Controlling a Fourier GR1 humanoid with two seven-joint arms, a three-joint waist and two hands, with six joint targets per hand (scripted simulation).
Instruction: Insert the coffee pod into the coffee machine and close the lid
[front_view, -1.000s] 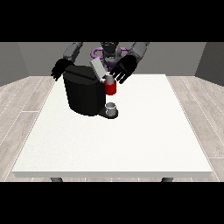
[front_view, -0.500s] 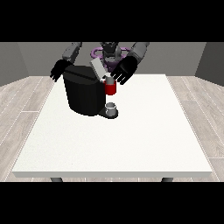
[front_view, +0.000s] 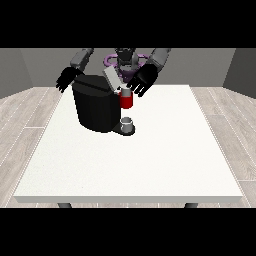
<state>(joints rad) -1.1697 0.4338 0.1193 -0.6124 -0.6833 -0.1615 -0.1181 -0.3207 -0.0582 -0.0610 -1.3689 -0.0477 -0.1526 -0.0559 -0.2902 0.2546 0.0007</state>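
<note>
The black coffee machine (front_view: 97, 107) stands with its lid (front_view: 112, 78) raised. The hand at the view's right (front_view: 141, 80), fingers spread, hovers at its 2 o'clock; the hand at the view's left (front_view: 66, 78), fingers relaxed, at 10 o'clock.

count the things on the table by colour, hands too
Black: 3, the coffee machine, the hand at the view's right and the hand at the view's left
Red: 1, the red part at the machine's front
Grey: 3, the raised lid, the small cup and the coffee pod in the red part
Total: 7
</note>
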